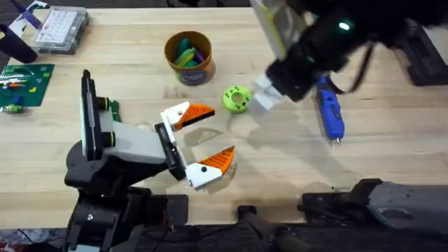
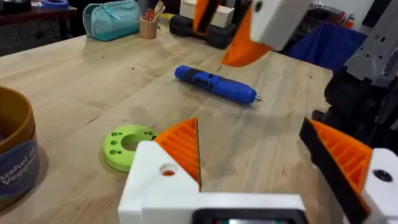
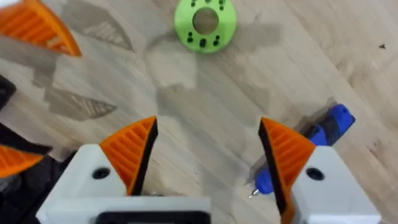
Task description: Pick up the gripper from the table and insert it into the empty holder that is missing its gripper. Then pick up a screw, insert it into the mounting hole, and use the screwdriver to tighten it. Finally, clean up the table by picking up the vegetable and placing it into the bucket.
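Observation:
The lime-green ring (image 1: 236, 99) (image 2: 127, 144) (image 3: 205, 23) lies flat on the table, just right of the orange-brown bucket (image 1: 188, 57) (image 2: 12, 149). My right gripper (image 1: 261, 96) (image 3: 208, 149) hangs open right beside the ring, with nothing between its orange pads. The blue screwdriver (image 1: 329, 112) (image 2: 214, 84) (image 3: 311, 143) lies on the wood to the right of it. My left gripper (image 1: 206, 138) (image 2: 261, 155) is open and empty, a little nearer than the ring. The loose gripper, its holder and the screw are out of view.
The bucket holds several coloured toy pieces. A clear parts box (image 1: 61, 28) sits at the far left corner, with a green board (image 1: 24, 82) nearer along the left edge. Bare wood lies between the two grippers.

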Robot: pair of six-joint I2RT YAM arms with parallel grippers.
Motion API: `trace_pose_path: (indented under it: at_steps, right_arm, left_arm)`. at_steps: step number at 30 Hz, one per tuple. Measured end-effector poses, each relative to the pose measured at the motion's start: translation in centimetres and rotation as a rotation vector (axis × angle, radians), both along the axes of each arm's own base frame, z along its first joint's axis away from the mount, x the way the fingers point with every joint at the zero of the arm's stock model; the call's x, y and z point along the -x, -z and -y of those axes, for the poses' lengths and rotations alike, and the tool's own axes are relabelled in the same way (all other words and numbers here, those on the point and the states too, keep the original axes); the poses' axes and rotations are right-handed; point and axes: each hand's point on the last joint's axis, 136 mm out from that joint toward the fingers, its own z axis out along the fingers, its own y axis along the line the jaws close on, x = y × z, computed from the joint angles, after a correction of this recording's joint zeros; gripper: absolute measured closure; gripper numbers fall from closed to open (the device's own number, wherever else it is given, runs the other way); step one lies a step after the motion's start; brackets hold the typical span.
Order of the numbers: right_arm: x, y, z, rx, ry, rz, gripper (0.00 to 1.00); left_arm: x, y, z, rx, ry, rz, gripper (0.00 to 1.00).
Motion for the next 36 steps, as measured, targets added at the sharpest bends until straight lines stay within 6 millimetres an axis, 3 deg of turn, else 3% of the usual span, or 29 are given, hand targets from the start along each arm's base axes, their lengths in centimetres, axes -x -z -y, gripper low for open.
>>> trace_pose_path:
  at_steps: [5,10,19,30,36]
  right_arm:
    - [1.2,0.4,1.2,-0.056,0.031,0.057,0.005]
    - [1.5,2.9,1.5,-0.1,0.073,0.086,0.005]
    - [0.2,8.1,0.3,-0.13,0.106,0.101,0.004]
    - [-2.2,11.4,-2.2,-0.138,0.081,0.089,0.005]
    - [-3.3,11.5,-3.3,-0.172,0.073,0.12,0.005]
  left_arm:
    - [0.0,0.0,0.0,0.0,0.0,0.0,0.014]
    - [0.0,0.0,0.0,0.0,0.0,0.0,0.015]
    - [0.0,0.0,0.0,0.0,0.0,0.0,0.014]
    - [0.0,0.0,0.0,0.0,0.0,0.0,0.014]
    - [0.0,0.0,0.0,0.0,0.0,0.0,0.015]
